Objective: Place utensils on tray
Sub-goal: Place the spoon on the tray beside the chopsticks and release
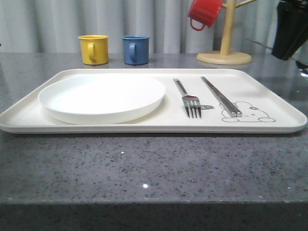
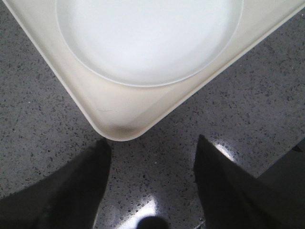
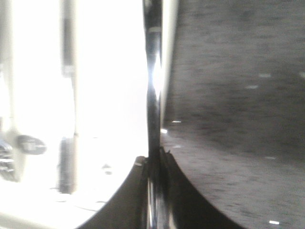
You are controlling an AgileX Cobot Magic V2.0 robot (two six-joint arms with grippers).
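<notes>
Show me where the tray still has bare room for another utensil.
Bare strip between the chopsticks and the right rim of the tray, partly over the rabbit drawing. Narrower strip between plate and fork. Fork-to-chopsticks gap is tight; the plate fills the left half.

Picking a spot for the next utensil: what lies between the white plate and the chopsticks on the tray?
In the front view, the fork lies between the plate and the chopsticks, tines toward the camera, on the tray. Bare tray surface separates it from each.

Front camera low, near table edge, faces tray (image 1: pixel 269 126) broadside; left wrist looks straight down, close, sharing tray corner, plate (image 2: pixel 147 38); right wrist blurred
</notes>
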